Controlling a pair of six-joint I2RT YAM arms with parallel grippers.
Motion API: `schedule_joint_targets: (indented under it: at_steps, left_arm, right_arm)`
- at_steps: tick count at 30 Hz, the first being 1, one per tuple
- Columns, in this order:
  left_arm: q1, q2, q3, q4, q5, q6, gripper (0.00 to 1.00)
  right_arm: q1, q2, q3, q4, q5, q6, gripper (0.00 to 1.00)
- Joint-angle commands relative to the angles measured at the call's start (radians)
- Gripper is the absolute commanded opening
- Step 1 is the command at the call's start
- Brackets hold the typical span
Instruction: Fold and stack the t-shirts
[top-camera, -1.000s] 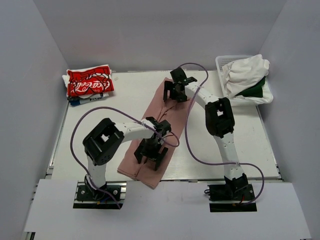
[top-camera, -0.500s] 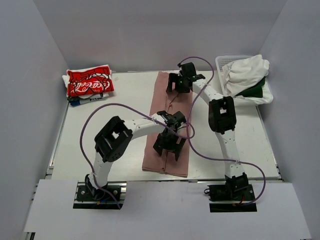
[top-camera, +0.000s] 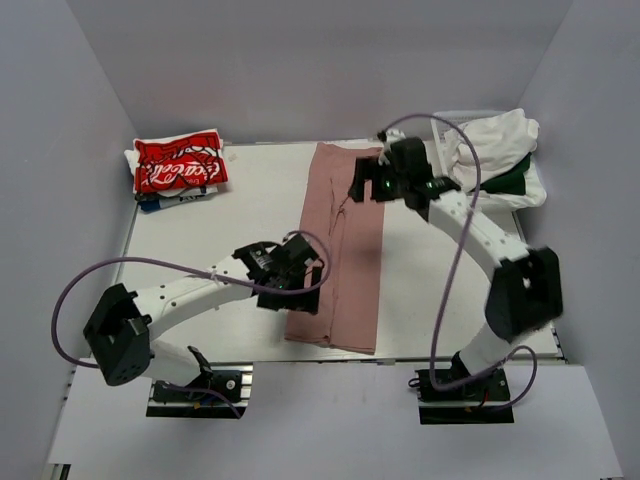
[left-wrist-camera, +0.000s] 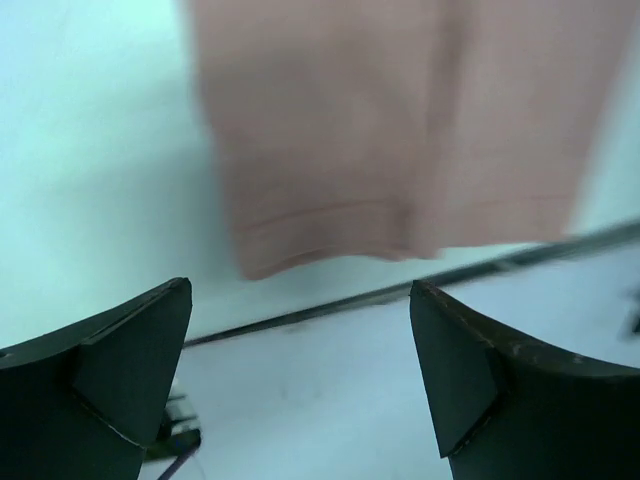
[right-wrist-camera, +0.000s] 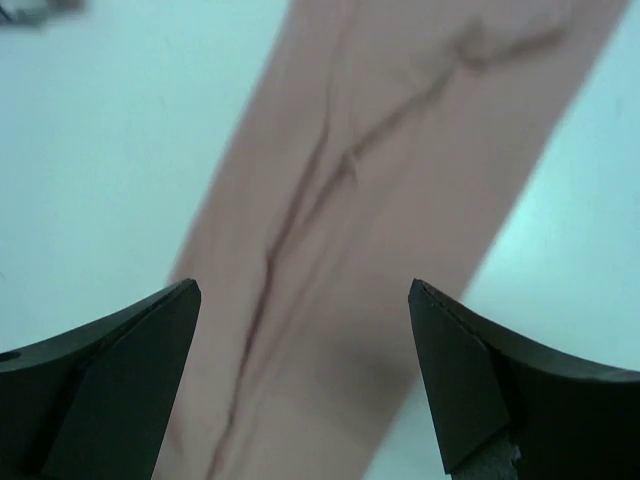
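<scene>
Bright even light, soft shadows, both wrist views blurred

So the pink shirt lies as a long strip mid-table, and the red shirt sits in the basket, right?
No: the red shirt lies on a pile at the far left corner, not in the basket, per the top external view. The pink shirt is a long strip.

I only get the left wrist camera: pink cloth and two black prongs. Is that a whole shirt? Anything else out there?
Observer: Yes, the pink t-shirt lies as one long folded strip down the middle of the table.
Visitor: Any other shirts?
Observer: A red t-shirt with white script lies folded at the far left corner.
Visitor: And the other arm?
Observer: The right gripper hangs open over the pink shirt's far end.
</scene>
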Motion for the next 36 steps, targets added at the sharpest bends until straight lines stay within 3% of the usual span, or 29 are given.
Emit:
schedule_joint_targets:
  at_steps: [1, 2, 5, 6, 10, 14, 17, 21, 25, 27, 30, 31, 34, 35, 36]
  left_arm:
    - [0.022, -0.027, -0.142, 0.012, -0.077, -0.158, 1.00]
    - [0.036, -0.027, -0.190, 0.033, -0.065, -0.158, 1.00]
    - [0.050, 0.010, -0.204, 0.072, -0.052, -0.167, 1.00]
    - [0.059, 0.033, -0.213, 0.095, -0.042, -0.167, 0.96]
    - [0.059, 0.070, -0.235, 0.180, 0.023, -0.126, 0.88]
    - [0.059, 0.113, -0.273, 0.213, 0.081, -0.115, 0.70]
    - [0.059, 0.131, -0.317, 0.252, 0.118, -0.115, 0.67]
    - [0.059, 0.142, -0.350, 0.293, 0.175, -0.115, 0.55]
    - [0.059, 0.142, -0.362, 0.273, 0.184, -0.115, 0.52]
    - [0.059, 0.131, -0.374, 0.273, 0.184, -0.115, 0.45]
    - [0.059, 0.131, -0.383, 0.291, 0.207, -0.095, 0.34]
    - [0.059, 0.140, -0.383, 0.291, 0.218, -0.095, 0.27]
    - [0.059, 0.160, -0.353, 0.271, 0.205, -0.086, 0.00]
    - [0.059, 0.160, -0.353, 0.271, 0.205, -0.086, 0.00]
    - [0.059, 0.160, -0.353, 0.271, 0.205, -0.086, 0.00]
  right_arm:
    - [0.051, -0.186, -0.296, 0.025, 0.073, 0.043, 0.90]
    - [0.062, -0.276, -0.465, 0.011, 0.072, 0.066, 0.90]
    - [0.142, -0.465, -0.666, -0.068, 0.103, 0.114, 0.90]
    - [0.207, -0.556, -0.721, -0.105, 0.089, 0.144, 0.90]
    - [0.285, -0.645, -0.833, -0.185, 0.021, 0.218, 0.90]
    - [0.370, -0.648, -0.901, -0.147, -0.060, 0.293, 0.90]
    - [0.433, -0.625, -0.908, -0.121, -0.095, 0.313, 0.90]
    - [0.499, -0.562, -0.907, -0.110, -0.106, 0.353, 0.90]
    - [0.549, -0.510, -0.899, -0.118, -0.074, 0.390, 0.90]
    - [0.564, -0.500, -0.907, -0.110, -0.039, 0.422, 0.87]
    - [0.576, -0.496, -0.922, -0.090, 0.012, 0.462, 0.72]
    - [0.579, -0.496, -0.921, -0.094, 0.023, 0.477, 0.54]
    - [0.582, -0.491, -0.904, -0.130, 0.061, 0.485, 0.31]
    - [0.584, -0.499, -0.899, -0.140, 0.072, 0.496, 0.08]
    - [0.588, -0.513, -0.899, -0.148, 0.114, 0.500, 0.00]
